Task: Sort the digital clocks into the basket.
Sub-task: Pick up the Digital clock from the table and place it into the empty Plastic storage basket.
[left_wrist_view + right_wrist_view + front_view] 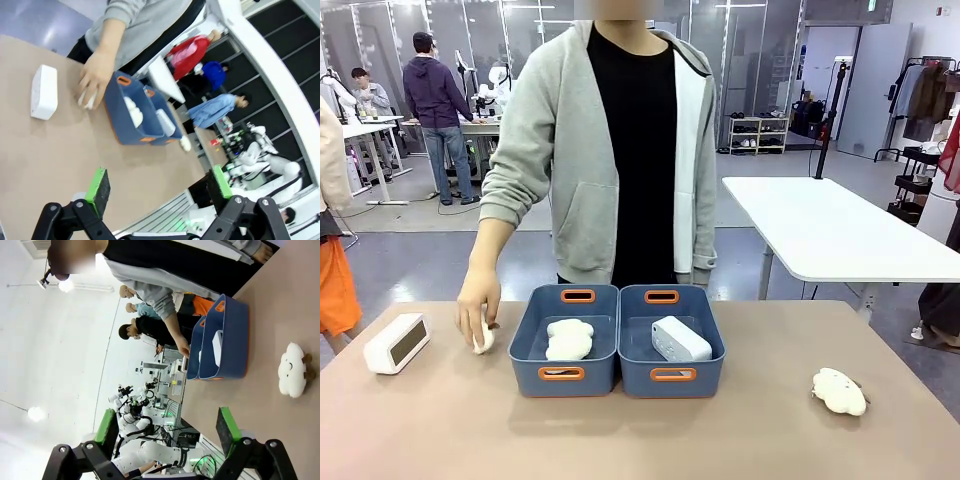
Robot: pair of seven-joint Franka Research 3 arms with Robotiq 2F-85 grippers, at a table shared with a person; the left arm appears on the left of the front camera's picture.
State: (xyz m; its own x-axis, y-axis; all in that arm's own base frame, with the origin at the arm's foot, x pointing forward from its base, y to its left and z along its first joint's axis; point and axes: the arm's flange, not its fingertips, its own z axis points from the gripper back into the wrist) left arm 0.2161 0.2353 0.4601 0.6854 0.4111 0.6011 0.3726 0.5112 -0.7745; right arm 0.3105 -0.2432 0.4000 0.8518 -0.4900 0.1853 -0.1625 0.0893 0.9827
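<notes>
Beside left bin [534, 381], hand [478, 298] on plush [484, 340]

You see smooth, matt plastic on the left basket [532, 382] and right basket [705, 380], smooth white plastic on the clock [396, 343], fluffy plush on the cloud toy [839, 390], and a matt counter [640, 435].

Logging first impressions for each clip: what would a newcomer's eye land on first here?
Two slate-blue bins sit side by side at mid-table: the left basket holds a cloud plush, and the right basket holds a digital clock. Next comes the person's hand, resting on another plush just left of the baskets, with the second clock loose at the table's far left. A third plush lies alone toward the right.
</notes>
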